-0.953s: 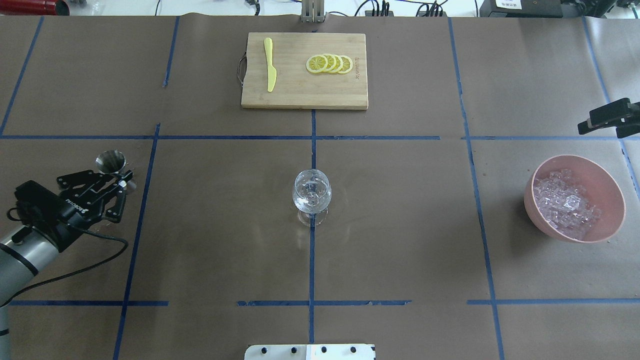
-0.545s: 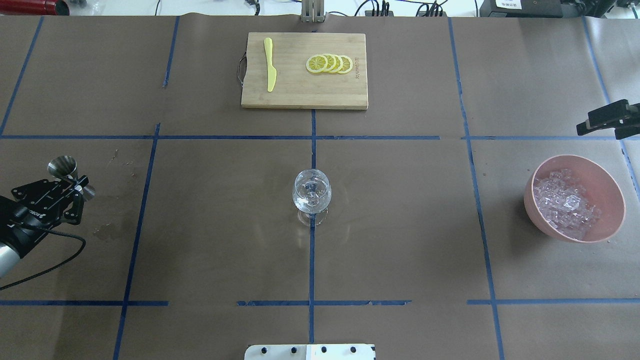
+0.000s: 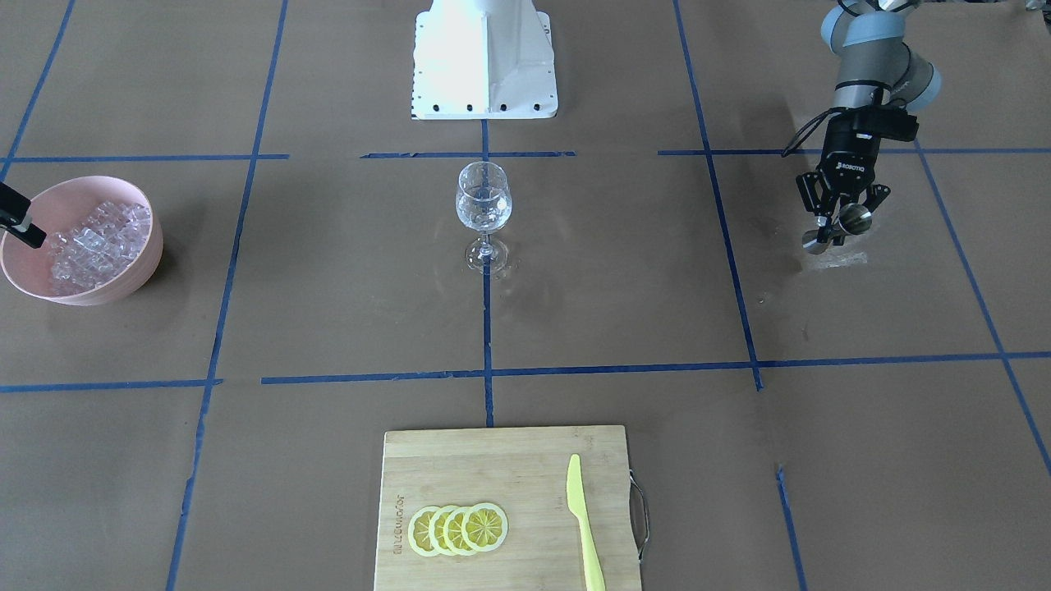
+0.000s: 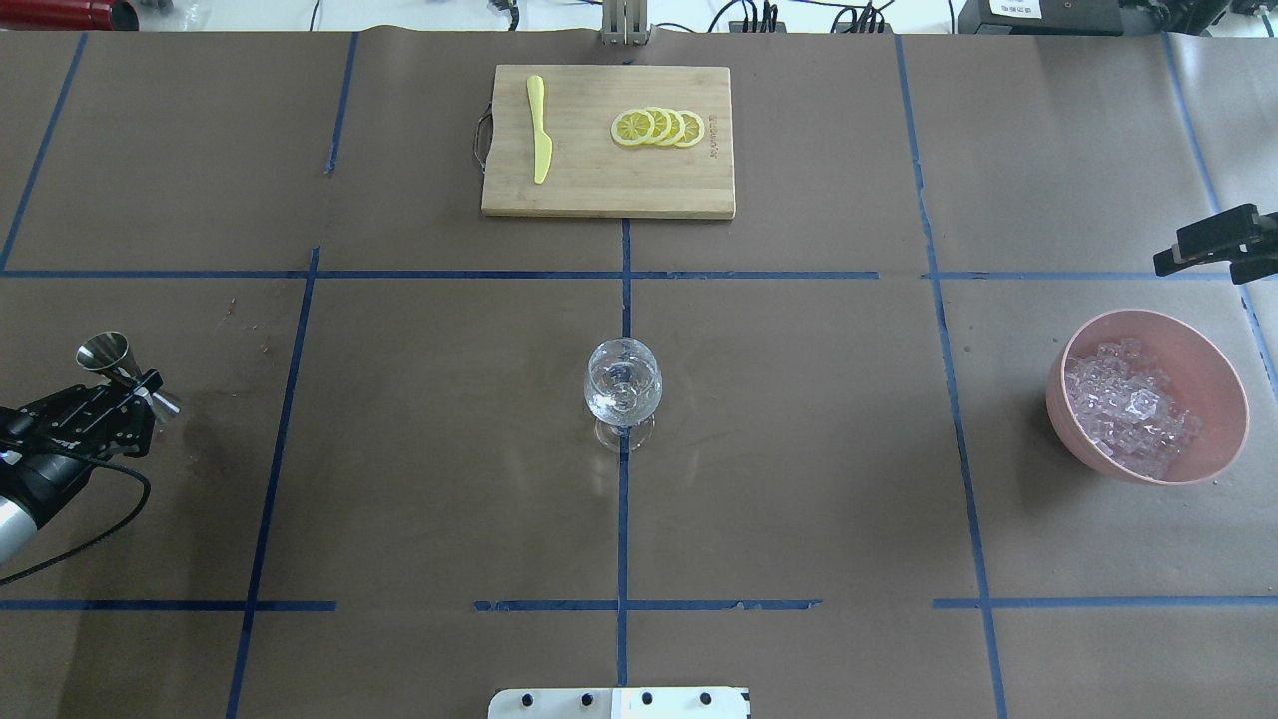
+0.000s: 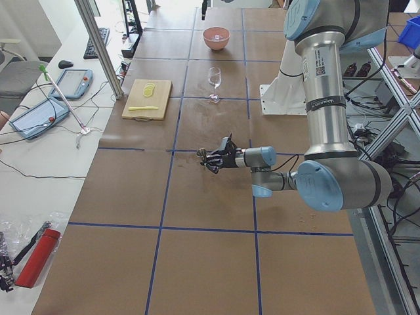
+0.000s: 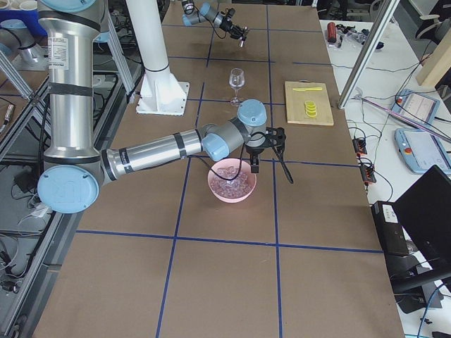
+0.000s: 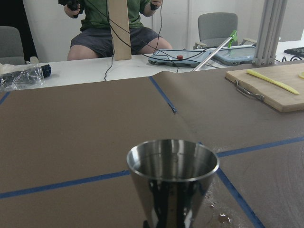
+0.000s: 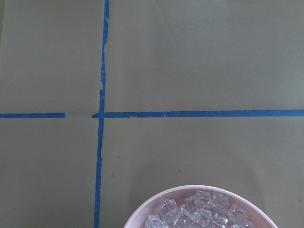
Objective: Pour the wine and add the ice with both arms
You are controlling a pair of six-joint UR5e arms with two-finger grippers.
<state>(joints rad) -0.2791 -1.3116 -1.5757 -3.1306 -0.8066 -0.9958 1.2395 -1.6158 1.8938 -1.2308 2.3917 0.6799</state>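
Observation:
My left gripper (image 4: 146, 385) is shut on a steel jigger (image 4: 104, 352) at the table's far left and holds it low over the paper. The jigger also shows in the front view (image 3: 854, 220), held slightly tilted, and in the left wrist view (image 7: 172, 175). The clear wine glass (image 4: 622, 384) stands upright at the table's middle. The ice (image 4: 1128, 404), several small clear cubes, fills a pink bowl (image 4: 1220, 449) at the right. My right gripper (image 4: 1203, 265) hangs open and empty just beyond the bowl. The right wrist view shows the ice (image 8: 199, 213) at its bottom edge.
A wooden cutting board (image 4: 599, 195) at the far middle holds lemon slices (image 4: 657, 128) and a yellow knife (image 4: 539, 130). The robot's white pedestal (image 3: 484, 57) is at the near side. A damp stain (image 3: 846, 258) marks the paper under the jigger.
My left gripper has carried the jigger leftward, away from the glass, toward the table's left edge. The right gripper has barely moved.

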